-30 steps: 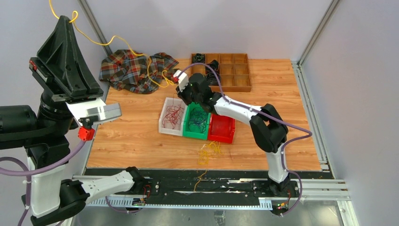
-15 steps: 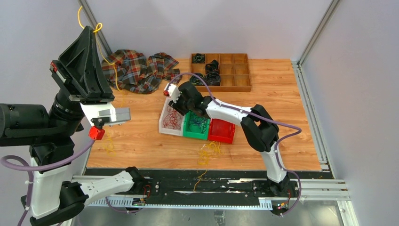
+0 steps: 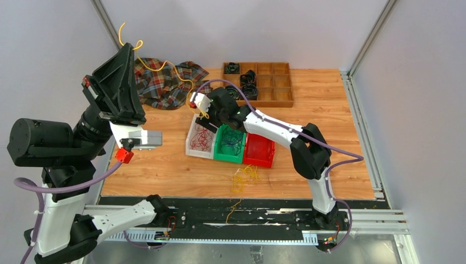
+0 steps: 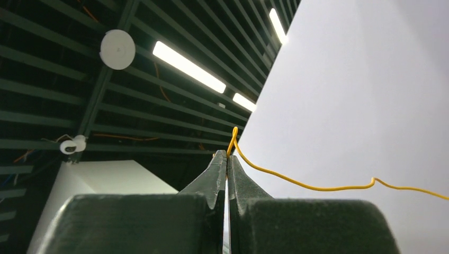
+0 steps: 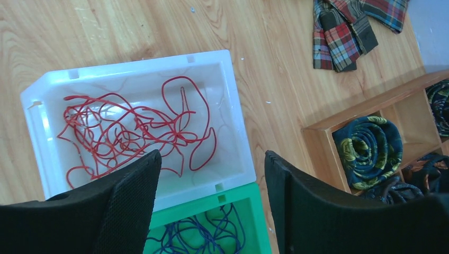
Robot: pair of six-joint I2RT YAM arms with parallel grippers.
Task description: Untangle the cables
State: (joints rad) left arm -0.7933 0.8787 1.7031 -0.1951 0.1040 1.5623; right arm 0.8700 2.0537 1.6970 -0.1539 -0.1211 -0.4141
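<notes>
Cables [image 5: 122, 132] in red lie tangled in the white bin [image 5: 241, 132], blue cables [image 5: 201, 235] in the green bin [image 5: 249, 201]. Our left gripper [image 4: 227, 159] pinches a thin yellow cable [image 4: 317, 188] aloft; our right gripper [image 5: 212, 156] hangs spread above the bins.

Bright, even overhead light; wrist views soft up close.
The top view shows the wooden table [image 3: 165, 165] evenly lit, with faint soft shadows under the arms. Ceiling strip lights [image 4: 188, 66] glare against dark beams in the left wrist view, where a yellow cable [image 4: 328, 188] reads crisp; the left gripper [image 4: 227, 157] and right gripper [image 5: 212, 156] look slightly blurred.
</notes>
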